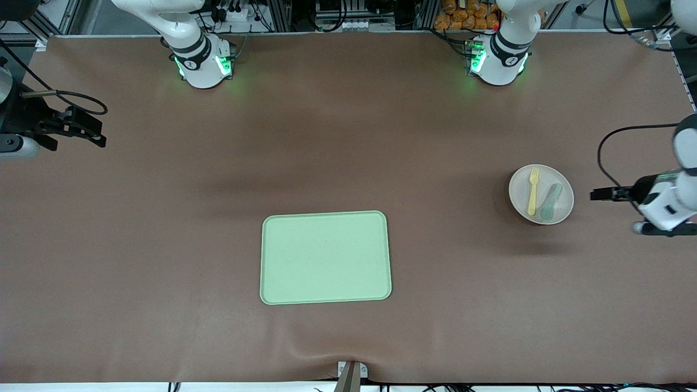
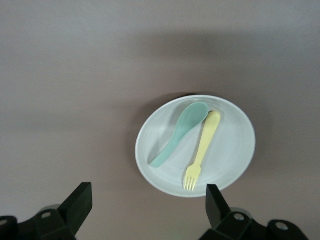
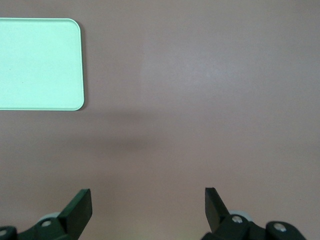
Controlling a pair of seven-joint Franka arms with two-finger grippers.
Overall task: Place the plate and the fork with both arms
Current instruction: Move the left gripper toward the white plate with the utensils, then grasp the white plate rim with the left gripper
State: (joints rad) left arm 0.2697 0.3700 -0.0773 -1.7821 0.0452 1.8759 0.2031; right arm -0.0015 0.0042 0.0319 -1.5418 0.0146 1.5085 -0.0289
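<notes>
Nearest me I see the green tray (image 1: 325,257) on the counter (image 1: 163,245). Farther, toward the left arm's end, the plate (image 1: 561,188) holds the fork (image 1: 532,191) beside a green spoon (image 1: 550,202). Left gripper (image 2: 149,200) hangs wide open, empty, over the counter beside the plate; right gripper (image 3: 148,205) is equally spread, empty, over its end.

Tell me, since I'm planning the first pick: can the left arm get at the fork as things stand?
Probably yes. The left hand is open, up beside the plate. The fork lies uncovered on that plate, close beside a spoon, which could crowd the grasp.
</notes>
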